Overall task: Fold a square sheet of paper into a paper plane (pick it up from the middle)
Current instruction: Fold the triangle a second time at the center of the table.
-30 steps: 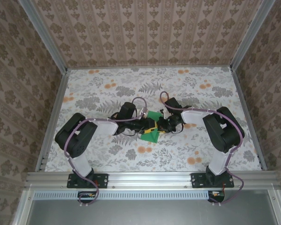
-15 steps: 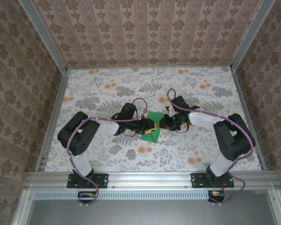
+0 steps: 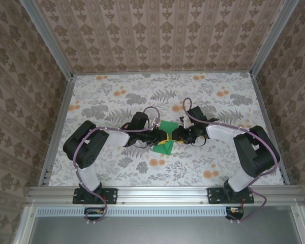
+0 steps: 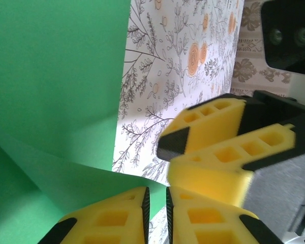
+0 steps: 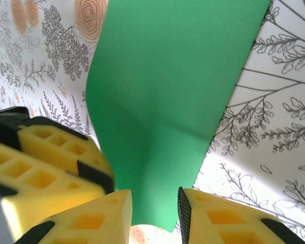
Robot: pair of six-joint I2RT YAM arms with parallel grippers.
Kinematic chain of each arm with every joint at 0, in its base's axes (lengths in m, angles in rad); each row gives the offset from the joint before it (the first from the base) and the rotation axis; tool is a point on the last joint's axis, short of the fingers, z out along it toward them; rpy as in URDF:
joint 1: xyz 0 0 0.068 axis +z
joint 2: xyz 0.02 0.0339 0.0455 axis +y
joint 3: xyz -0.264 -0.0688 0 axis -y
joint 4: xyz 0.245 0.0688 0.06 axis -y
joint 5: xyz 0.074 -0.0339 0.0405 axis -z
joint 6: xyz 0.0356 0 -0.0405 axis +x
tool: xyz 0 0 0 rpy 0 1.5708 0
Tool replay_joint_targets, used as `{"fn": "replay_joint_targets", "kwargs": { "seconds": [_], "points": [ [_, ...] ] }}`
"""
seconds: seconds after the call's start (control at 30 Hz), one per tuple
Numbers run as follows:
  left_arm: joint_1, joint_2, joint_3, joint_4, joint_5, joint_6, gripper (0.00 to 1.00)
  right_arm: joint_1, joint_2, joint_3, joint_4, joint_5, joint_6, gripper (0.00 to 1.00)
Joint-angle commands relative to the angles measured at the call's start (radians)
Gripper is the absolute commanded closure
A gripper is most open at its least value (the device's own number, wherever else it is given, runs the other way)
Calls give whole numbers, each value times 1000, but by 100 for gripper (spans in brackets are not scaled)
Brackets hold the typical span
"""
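The square sheet of paper (image 3: 167, 126), bright green and partly folded, is held up between both grippers at the middle of the table. My left gripper (image 3: 161, 137) comes from the left. In the left wrist view its jaws (image 4: 155, 213) stand almost together, with the lower edge of the paper (image 4: 56, 76) running into the thin gap. My right gripper (image 3: 174, 135) meets it from the right. In the right wrist view its jaws (image 5: 155, 201) stand apart on either side of a folded flap of the paper (image 5: 173, 76) without pressing it.
The floral cloth (image 3: 117, 101) covers the table inside patterned walls and an aluminium frame (image 3: 157, 193). The two grippers nearly touch: the right gripper's yellow fingers (image 4: 208, 137) show just above the left one's, and the left gripper's fingers (image 5: 51, 152) show beside the right one's.
The left jaws have narrowed onto the paper's edge while the right jaws have widened. The right arm's elbow has swung out to the right. The paper has stayed in place.
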Motion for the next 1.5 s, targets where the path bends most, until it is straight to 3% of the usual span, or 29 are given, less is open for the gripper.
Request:
{"fn": "replay_joint_targets", "kwargs": {
  "seconds": [0.0,0.57,0.83,1.47],
  "points": [
    [5,17,-1,-5,-5,10,84,1,-51,-25,36,2,14,68],
    [5,14,-5,-5,-4,9,89,19,40,-15,97,-103,7,73],
    [5,-8,0,-16,1,14,89,20,68,18,19,6,-32,91],
    [2,37,72,-137,15,89,89,20,162,103,-55,74,-100,93]
  ]
}}
